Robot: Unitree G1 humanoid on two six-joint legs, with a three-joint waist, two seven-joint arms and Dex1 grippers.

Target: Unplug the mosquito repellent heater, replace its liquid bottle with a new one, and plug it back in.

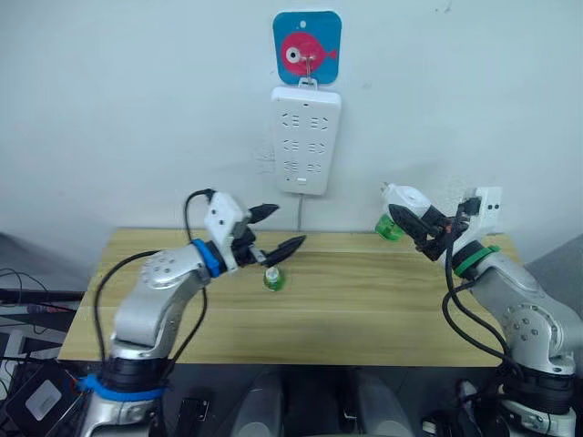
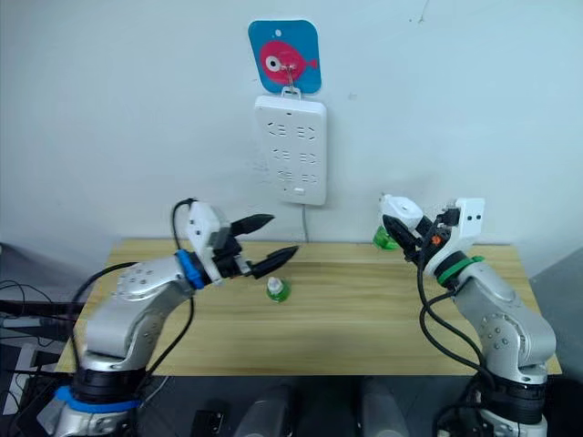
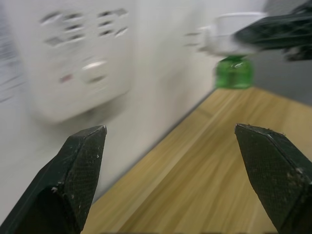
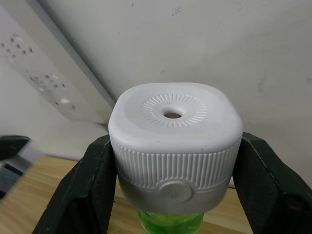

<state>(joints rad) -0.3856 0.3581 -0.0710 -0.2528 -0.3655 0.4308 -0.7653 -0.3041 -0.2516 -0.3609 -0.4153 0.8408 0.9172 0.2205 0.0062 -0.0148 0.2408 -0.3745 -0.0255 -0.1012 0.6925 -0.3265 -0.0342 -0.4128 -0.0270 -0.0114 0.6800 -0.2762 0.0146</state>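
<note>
Left gripper (image 3: 170, 141) with its two black, textured fingers (image 3: 80, 165) spread wide apart and nothing between them. Beyond the fingers lies a light wooden table (image 3: 204, 180) that meets a pale wall (image 3: 161, 53). A white power strip (image 3: 83, 53) hangs on that wall, blurred. Farther along, a white mosquito repellent heater (image 3: 229, 36) with a green liquid bottle (image 3: 234, 73) beneath it is clasped by another dark gripper above the table's far edge.

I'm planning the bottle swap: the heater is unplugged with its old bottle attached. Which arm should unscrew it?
Probably the left. The right gripper is shut on the heater, whose bottle hangs below. The left gripper is open, free above the table.
</note>
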